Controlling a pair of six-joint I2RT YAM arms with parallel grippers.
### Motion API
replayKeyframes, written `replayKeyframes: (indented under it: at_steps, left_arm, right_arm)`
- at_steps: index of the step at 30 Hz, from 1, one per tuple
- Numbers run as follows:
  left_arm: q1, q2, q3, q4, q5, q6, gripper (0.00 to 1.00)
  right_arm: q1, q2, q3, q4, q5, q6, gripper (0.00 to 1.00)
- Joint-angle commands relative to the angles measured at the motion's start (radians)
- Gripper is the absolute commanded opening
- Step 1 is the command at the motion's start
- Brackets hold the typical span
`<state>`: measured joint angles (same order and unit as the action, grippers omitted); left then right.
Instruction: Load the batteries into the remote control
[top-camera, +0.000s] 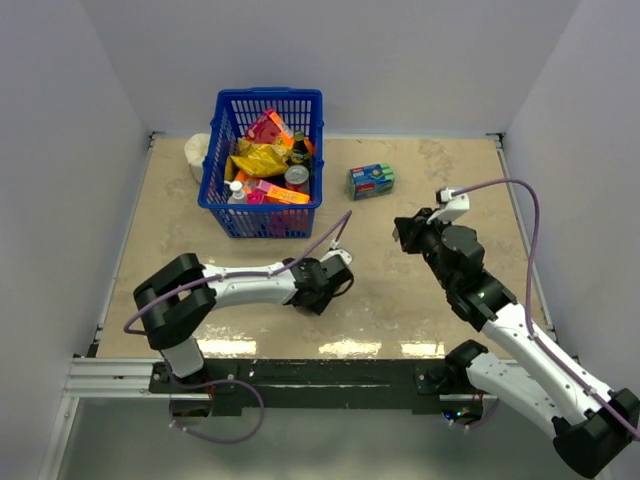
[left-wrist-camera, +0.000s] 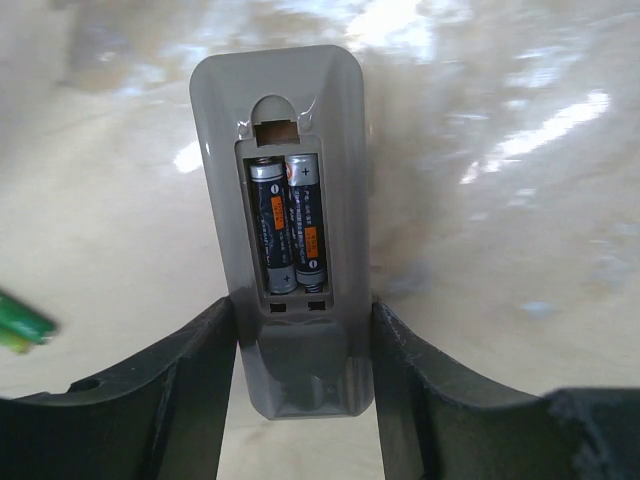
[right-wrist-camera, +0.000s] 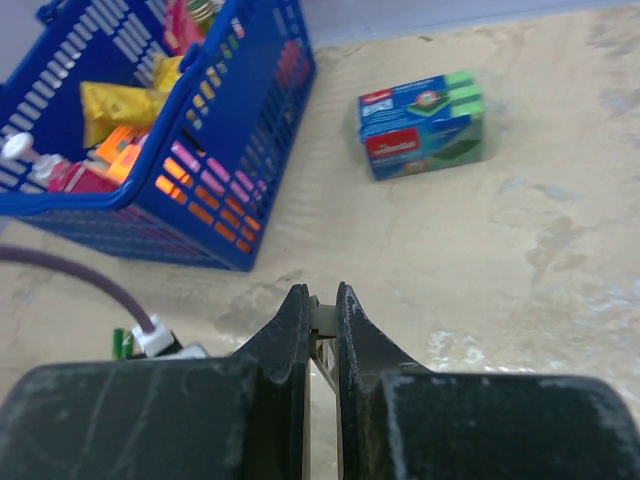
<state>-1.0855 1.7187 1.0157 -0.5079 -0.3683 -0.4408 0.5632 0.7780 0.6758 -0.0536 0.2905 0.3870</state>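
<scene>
Top view: the left gripper (top-camera: 333, 274) lies low on the beige tabletop (top-camera: 400, 312), well in front of the blue basket (top-camera: 262, 160) of groceries. It covers the remote control, which does not show here. The right gripper (top-camera: 405, 232) hovers apart to the right, near the blue-green box (top-camera: 370, 181). Plain white walls (top-camera: 400, 60) close in three sides, and the glossy, mottled surface throws back the overhead lights.

Left wrist view: the remote control (left-wrist-camera: 285, 100) lies back-up with its compartment open, and both batteries (left-wrist-camera: 288, 222) sit side by side inside. The gripper's fingers (left-wrist-camera: 200, 390) press against its two long edges near the closer end, apparently clamping it. A bright-green pair of sticks (left-wrist-camera: 22, 322) lies off to the left.

Right wrist view: the right gripper is closed, pinching a thin grey piece (right-wrist-camera: 322, 318), perhaps the cover, though that is uncertain.

Loading looks done, so closing the compartment remains. That calls for bringing the cover over, lining its tabs up with the slots, and pressing it home while the left holds the remote steady.
</scene>
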Motion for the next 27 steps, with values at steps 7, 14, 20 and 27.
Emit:
replayKeyframes:
  at_steps: [7,14,20,27]
  left_arm:
    - [0.052,-0.154,-0.143,0.167,0.084,0.246,0.26]
    - [0.053,-0.225,-0.229,0.273,0.233,0.318,0.22]
    - [0.053,-0.226,-0.226,0.272,0.236,0.31,0.35]
    - [0.067,-0.309,-0.252,0.276,0.151,0.238,0.73]
  right_arm:
    - [-0.002,0.069,-0.263,0.556,-0.364,0.093,0.0]
    - [-0.003,0.089,-0.424,0.773,-0.404,0.159,0.0]
    - [-0.003,0.158,-0.473,0.9,-0.482,0.176,0.0]
    - [0.013,0.377,-0.522,1.192,-0.593,0.231,0.0]
